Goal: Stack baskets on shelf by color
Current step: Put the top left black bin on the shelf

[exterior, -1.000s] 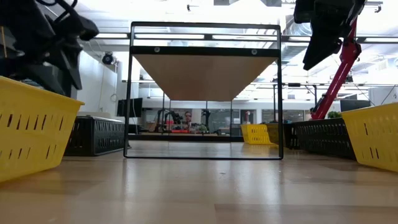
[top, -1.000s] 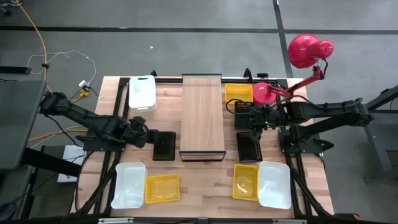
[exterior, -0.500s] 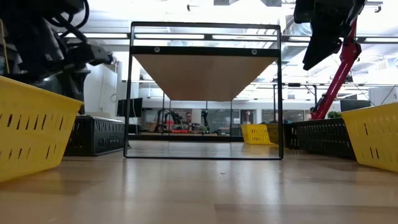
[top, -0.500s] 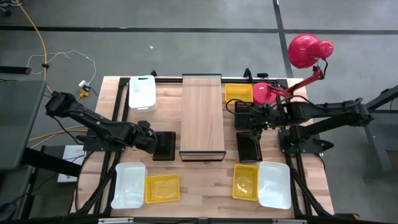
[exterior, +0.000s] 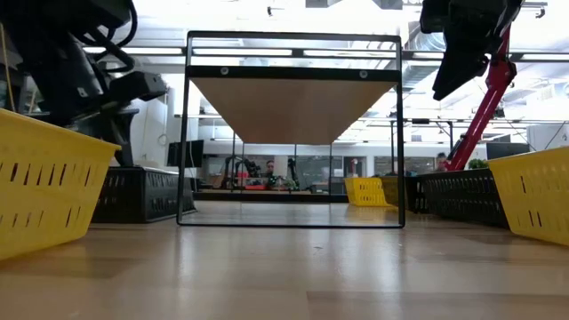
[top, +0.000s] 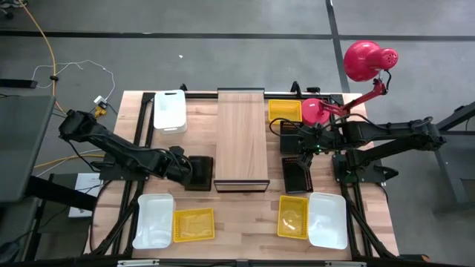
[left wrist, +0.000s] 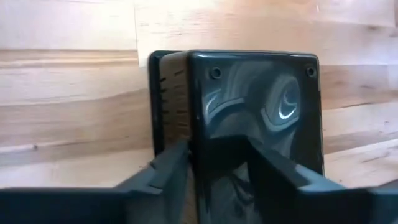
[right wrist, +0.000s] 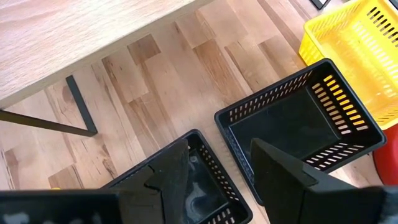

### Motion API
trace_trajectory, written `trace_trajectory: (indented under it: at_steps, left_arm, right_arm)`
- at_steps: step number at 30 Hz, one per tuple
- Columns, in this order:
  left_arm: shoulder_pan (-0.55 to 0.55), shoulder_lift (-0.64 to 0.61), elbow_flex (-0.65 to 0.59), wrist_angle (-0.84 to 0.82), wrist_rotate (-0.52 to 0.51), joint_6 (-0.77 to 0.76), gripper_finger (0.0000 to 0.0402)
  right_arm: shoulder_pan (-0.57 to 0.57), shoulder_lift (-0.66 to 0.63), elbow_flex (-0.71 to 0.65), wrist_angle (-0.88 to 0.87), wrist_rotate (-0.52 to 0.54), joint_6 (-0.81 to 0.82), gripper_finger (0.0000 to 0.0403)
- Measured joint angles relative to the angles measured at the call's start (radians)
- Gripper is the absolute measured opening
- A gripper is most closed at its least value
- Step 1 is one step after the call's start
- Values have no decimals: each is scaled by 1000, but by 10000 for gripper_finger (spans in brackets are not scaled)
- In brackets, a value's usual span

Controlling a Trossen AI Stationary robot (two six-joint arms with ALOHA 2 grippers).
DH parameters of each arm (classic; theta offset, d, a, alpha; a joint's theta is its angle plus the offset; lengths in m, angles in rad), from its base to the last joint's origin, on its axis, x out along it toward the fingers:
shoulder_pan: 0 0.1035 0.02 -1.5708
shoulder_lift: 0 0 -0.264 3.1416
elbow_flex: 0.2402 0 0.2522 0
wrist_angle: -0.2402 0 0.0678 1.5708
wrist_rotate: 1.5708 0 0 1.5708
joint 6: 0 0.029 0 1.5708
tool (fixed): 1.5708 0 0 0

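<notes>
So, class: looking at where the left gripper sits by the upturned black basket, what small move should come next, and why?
Probably close the left gripper on the black basket. In the left wrist view its fingers straddle the near edge of the basket, which lies bottom-up beside the shelf; the grip looks not yet firm. The right gripper hovers over two other black baskets.

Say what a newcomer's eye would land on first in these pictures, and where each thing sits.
The raised wood-grain shelf stands bare at the table's centre, with yellow, white and black baskets scattered to both sides. A bright pink lamp juts over the far right corner. Beside the shelf's left edge, the left gripper reaches onto an upside-down black basket; the right gripper hovers open over two more black baskets.
</notes>
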State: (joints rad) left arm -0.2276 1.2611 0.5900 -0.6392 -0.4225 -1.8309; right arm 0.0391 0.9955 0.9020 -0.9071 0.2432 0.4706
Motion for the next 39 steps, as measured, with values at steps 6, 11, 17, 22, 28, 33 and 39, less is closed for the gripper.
trace_trajectory:
  at_steps: [6, 11, 17, 22, 28, 33, 39]
  left_arm:
    - [-3, -25, -1, -2, -53, 2, 9]
    - [-3, -54, -3, -35, -67, 27, 2]
    - [-3, -185, -2, -70, -97, 171, 0]
    - [-3, -303, 63, -57, 88, 657, 0]
    - [-39, -309, 127, -57, 345, 912, 16]
    - [-118, -219, 132, -45, 380, 1004, 75]
    - [-209, -70, 131, -31, 224, 1149, 176]
  right_arm:
    - [0, 0, 0, 0, 0, 0, 161]
    - [0, 0, 0, 0, -1, 0, 161]
    - [0, 0, 0, 9, -1, 0, 161]
    - [0, 0, 0, 17, -2, 0, 161]
    - [0, 0, 0, 17, 9, 7, 161]
    - [0, 0, 0, 17, 19, 27, 161]
    - [0, 0, 0, 18, 39, 44, 161]
